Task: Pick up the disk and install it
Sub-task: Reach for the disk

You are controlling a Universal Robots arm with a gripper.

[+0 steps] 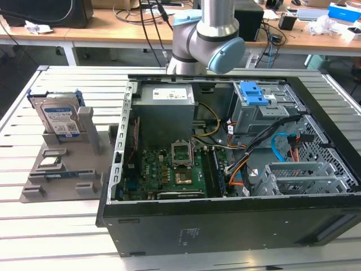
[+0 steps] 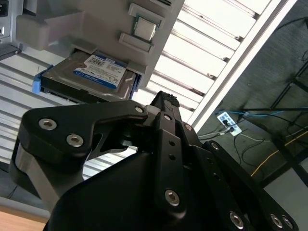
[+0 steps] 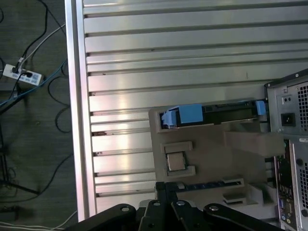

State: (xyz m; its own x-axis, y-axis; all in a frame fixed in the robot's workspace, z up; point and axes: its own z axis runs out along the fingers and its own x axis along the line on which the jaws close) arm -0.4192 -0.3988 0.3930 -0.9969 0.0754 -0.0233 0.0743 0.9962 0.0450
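In the exterior view the disk [image 1: 59, 117] stands upright in a grey holder [image 1: 62, 169] on the slatted tabletop [image 1: 56, 226]. It is at the exterior view's left of the open computer case [image 1: 225, 226]. The arm [image 1: 208, 39] rises behind the far side of the case.

In the second wrist view the black gripper [image 2: 167, 97] hangs above the tabletop, near the disk [image 2: 91, 77] but apart from it. The disk's label faces the camera.

In the first wrist view the jaws look pressed together at the gripper's middle [image 3: 161, 185] and pinch nothing. The disk [image 3: 226, 111] shows edge-on in its holder, with its blue carrier frame [image 3: 183, 115] showing at both ends, just beside the corner of the case.
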